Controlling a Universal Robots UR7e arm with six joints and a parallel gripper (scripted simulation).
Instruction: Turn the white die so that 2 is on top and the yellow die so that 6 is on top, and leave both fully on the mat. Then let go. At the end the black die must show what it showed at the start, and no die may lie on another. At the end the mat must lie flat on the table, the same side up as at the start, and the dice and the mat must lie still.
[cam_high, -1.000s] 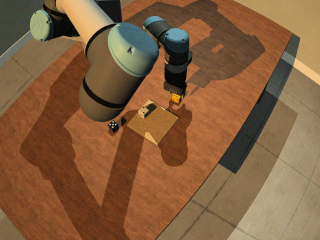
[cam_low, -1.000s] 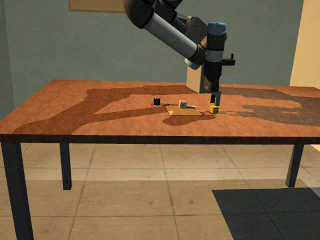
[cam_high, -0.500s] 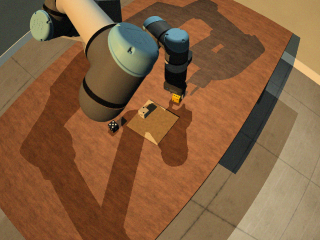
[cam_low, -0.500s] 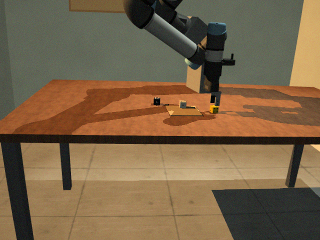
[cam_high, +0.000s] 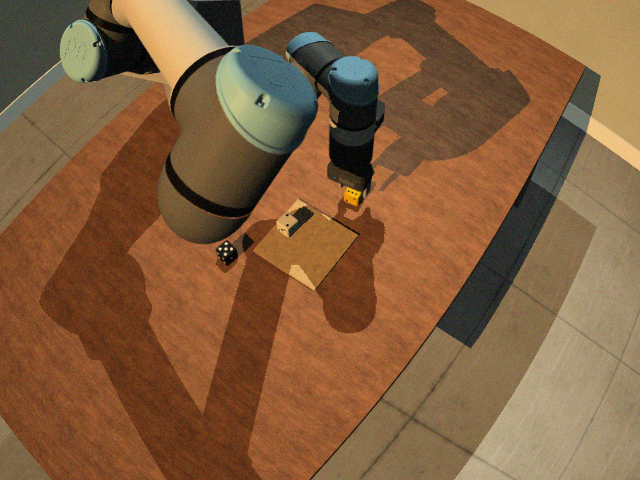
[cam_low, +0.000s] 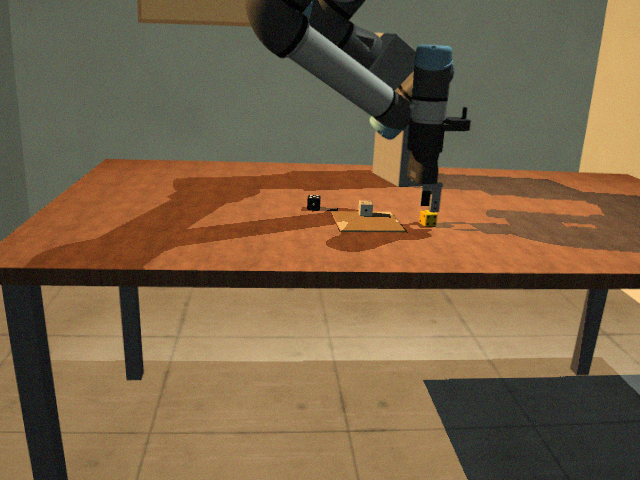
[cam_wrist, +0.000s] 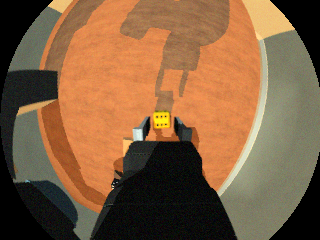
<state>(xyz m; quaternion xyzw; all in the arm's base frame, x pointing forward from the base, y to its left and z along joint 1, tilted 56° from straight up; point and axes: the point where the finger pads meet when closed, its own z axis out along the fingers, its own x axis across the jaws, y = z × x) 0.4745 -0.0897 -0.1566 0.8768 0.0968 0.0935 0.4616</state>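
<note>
Black fingers stand parted, grasping nothing, above the yellow die, which rests on the tabletop beside the mat. In the wrist view, six pips appear on its upper face. The die is probably light, rigid and rather smooth; opposite upright faces, gripped squarely at mid-height, would offer the surest hold, whereas an edge grip might twist it. Further out, the white die lies on the mat near one corner; it should handle likewise, though a low grasp could drag the thin mat. Outermost, the black die sits off the mat, best left untouched.

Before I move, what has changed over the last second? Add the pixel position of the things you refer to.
Nothing visibly. The jaws hang open over the yellow die (cam_high: 353, 196) (cam_low: 428, 218) (cam_wrist: 161, 120), with nothing taken or let go; white die (cam_high: 286, 224) (cam_low: 365, 208), black die (cam_high: 226, 252) (cam_low: 313, 202) (cam_wrist: 115, 183) and mat (cam_high: 315, 248) (cam_low: 367, 224) (cam_wrist: 127, 144) look the same.
</note>
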